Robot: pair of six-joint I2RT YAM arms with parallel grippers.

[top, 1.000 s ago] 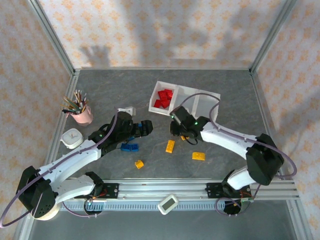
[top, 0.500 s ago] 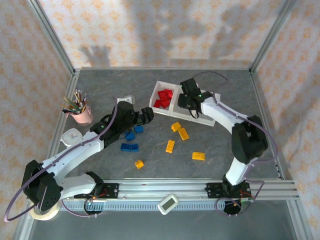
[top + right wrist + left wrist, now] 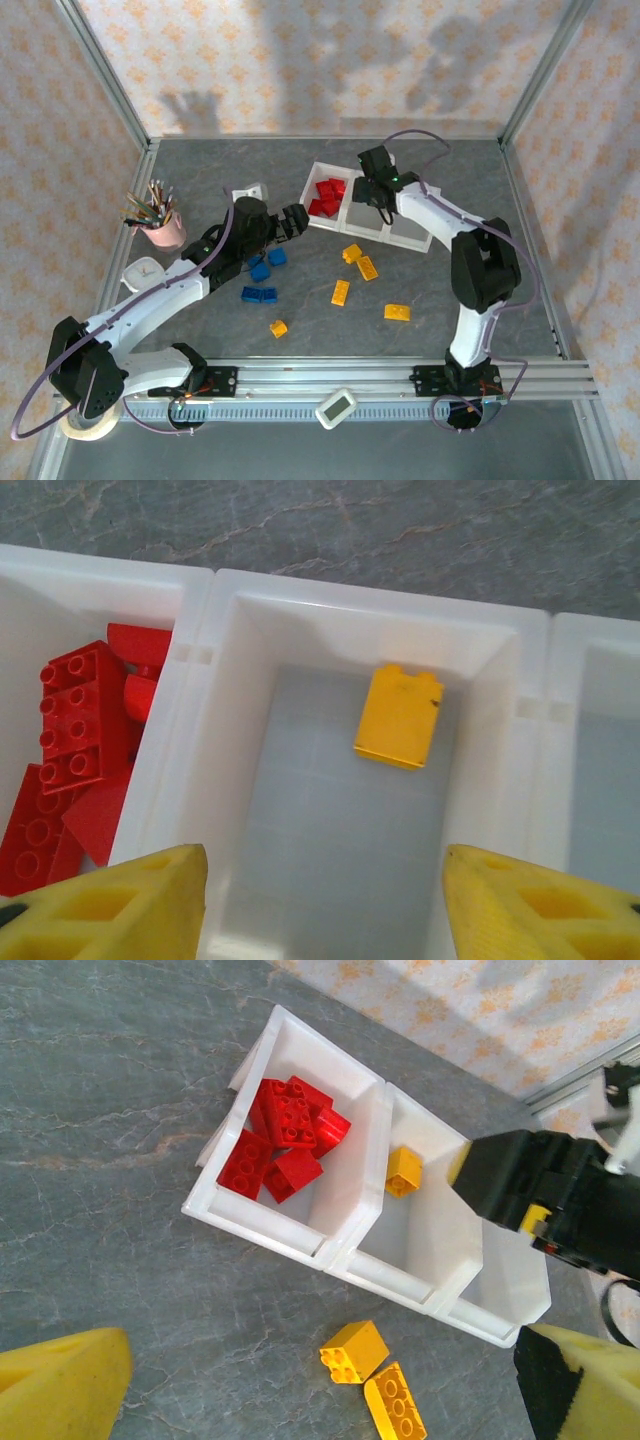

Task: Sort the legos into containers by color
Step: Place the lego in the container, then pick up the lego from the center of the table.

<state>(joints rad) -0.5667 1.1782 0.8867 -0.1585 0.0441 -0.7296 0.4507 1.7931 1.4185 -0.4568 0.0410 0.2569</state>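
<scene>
The white three-compartment tray (image 3: 350, 214) stands at mid-table. Several red legos (image 3: 327, 196) fill its left compartment (image 3: 75, 740). One yellow lego (image 3: 400, 717) lies free on the floor of the middle compartment (image 3: 404, 1171). My right gripper (image 3: 325, 890) hovers open above that middle compartment (image 3: 374, 196), with nothing between its fingers. My left gripper (image 3: 291, 222) is open and empty, above the table just left of the tray (image 3: 320, 1400). Loose yellow legos (image 3: 358, 260) (image 3: 352, 1350) and blue legos (image 3: 266, 264) lie on the table in front of the tray.
A pink cup of pencils (image 3: 162, 228) and a white timer (image 3: 145, 277) sit at the left. More yellow legos (image 3: 341, 292) (image 3: 397, 312) (image 3: 278, 327) and a blue pair (image 3: 259, 294) are scattered toward the near rail. A small white block (image 3: 250, 192) lies left of the tray.
My right gripper carried a yellow lego from the table up to the middle compartment, opened and let it drop in. The left gripper crept toward the tray.
</scene>
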